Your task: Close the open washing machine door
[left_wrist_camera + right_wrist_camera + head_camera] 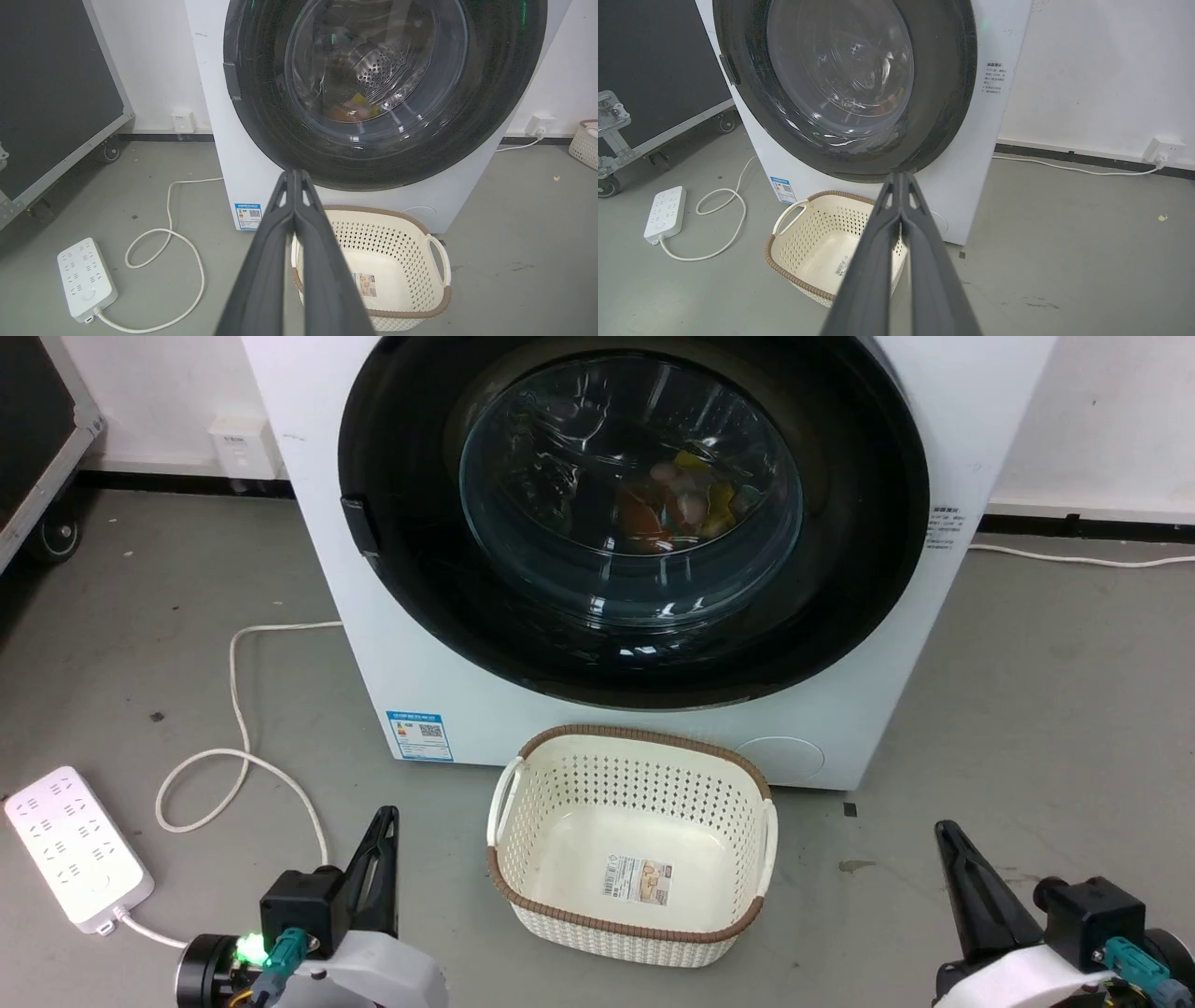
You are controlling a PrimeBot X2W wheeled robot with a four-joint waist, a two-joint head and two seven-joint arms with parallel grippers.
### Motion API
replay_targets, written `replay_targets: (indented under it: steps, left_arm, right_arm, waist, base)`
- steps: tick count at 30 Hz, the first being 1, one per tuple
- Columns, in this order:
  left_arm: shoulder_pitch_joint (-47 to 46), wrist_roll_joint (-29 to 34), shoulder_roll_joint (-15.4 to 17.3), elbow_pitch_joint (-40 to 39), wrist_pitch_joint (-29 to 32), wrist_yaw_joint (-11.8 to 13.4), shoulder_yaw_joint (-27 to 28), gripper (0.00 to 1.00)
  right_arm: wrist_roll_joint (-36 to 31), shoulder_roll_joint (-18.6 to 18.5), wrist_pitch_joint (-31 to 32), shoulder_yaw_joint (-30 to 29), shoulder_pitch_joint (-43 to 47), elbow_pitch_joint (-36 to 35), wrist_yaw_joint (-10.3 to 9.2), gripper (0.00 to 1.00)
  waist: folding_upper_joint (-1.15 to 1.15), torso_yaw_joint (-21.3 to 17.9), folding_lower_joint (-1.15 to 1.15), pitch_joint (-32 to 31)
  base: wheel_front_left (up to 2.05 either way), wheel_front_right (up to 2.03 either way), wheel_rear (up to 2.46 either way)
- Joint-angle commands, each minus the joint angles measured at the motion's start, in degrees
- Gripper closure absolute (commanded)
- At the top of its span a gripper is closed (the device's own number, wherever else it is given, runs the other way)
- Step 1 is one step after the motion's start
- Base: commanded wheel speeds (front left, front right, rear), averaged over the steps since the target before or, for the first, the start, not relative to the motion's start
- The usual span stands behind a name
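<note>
— Logging arm pose first. Left gripper (382, 826) low at lower left of head view, pale forearm beneath, 2 long dark fingers pointing up toward washing machine (411, 663), leaning slightly inward. Other side?

— Mirrored. Right gripper (947, 840) low at lower right, fingers up and leaning slightly inward. Both well short of the machine, over grey floor (1046, 709), 1 on either side of basket (560, 775).

— Materials, shapes?

— Washing machine door (868, 569): large round disc of glossy black plastic, nearly washer-wide, with bulging clear glass window (630, 579) at centre and small dark tab (359, 527) on left rim. Lying flat against white front panel in all 3 views. Perforated steel drum (378, 74) and some coloured items (686, 504) visible through the glass; kind not clear.

— Basket?

— Cream plastic, perforated walls, brown woven-look rim, 2 loop handles, printed label on the bottom. Standing on floor just before the machine, below the door. White power strip (70, 845) with looping white cable (238, 709) off to the left.

— Jaws?

— Pressed together on both grippers, tips meeting in a single point in each wrist view. Holding nothing, touching nothing. Door well apart from both.
</note>
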Motion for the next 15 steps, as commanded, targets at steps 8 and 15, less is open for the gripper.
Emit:
replay_targets:
  steps: [8,15]
  left_arm:
    - [0.24,1.16,0.05,-1.42,1.42,0.76,0.86,1.0]
    - [0.26,1.62,0.06,-2.07,2.23,1.05,1.22,1.0]
  right_arm:
    - [-1.42,0.33,1.37,0.53,-1.47,-0.89,-0.03,1.0]
    - [-2.07,0.35,2.19,0.8,-1.79,-1.17,-0.04,1.0]
  waist:
    - [0.0,-0.31,0.0,0.03]
    - [0.0,-0.51,0.0,0.05]
  base:
    - [0.0,0.0,0.0]
    - [0.0,0.0,0.0]
